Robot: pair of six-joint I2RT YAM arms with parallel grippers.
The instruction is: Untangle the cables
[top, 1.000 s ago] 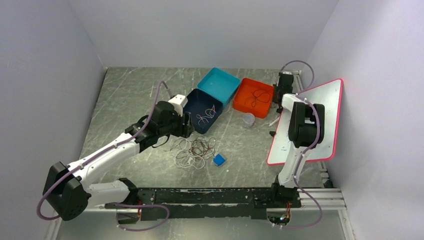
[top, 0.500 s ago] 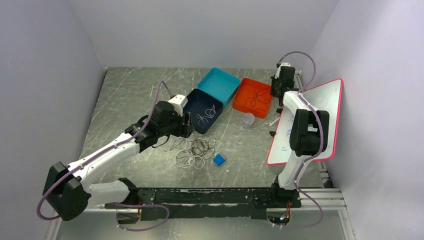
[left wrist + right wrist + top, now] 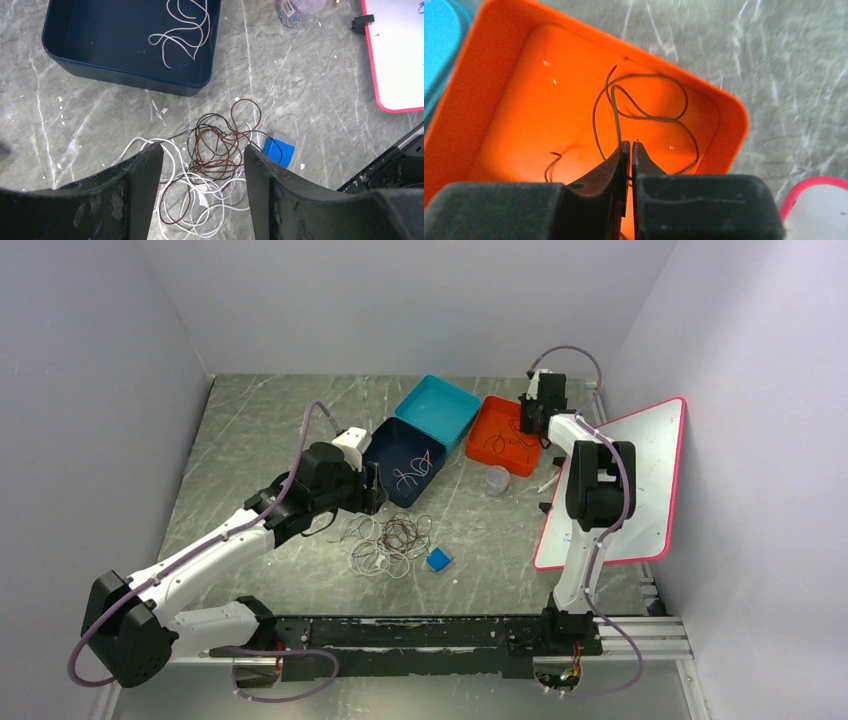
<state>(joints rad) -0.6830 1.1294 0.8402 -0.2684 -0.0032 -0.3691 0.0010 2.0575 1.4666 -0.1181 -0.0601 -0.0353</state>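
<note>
The right gripper [image 3: 628,145] has swung over the orange tray [image 3: 483,62], jaws closed at the dark cable [image 3: 659,119] lying inside. The left gripper [image 3: 202,149] waits open above the remaining cable tangle [image 3: 215,165].

One navy square plastic tray [image 3: 100,40], one turquoise tray [image 3: 437,408] and one orange tray [image 3: 499,110] are standing, making three | one small blue block [image 3: 279,150], one clear plastic cup [image 3: 497,479] and one pink-rimmed whiteboard [image 3: 655,480] are resting | thin cables [image 3: 215,170] are overlapping, number unclear.
</note>
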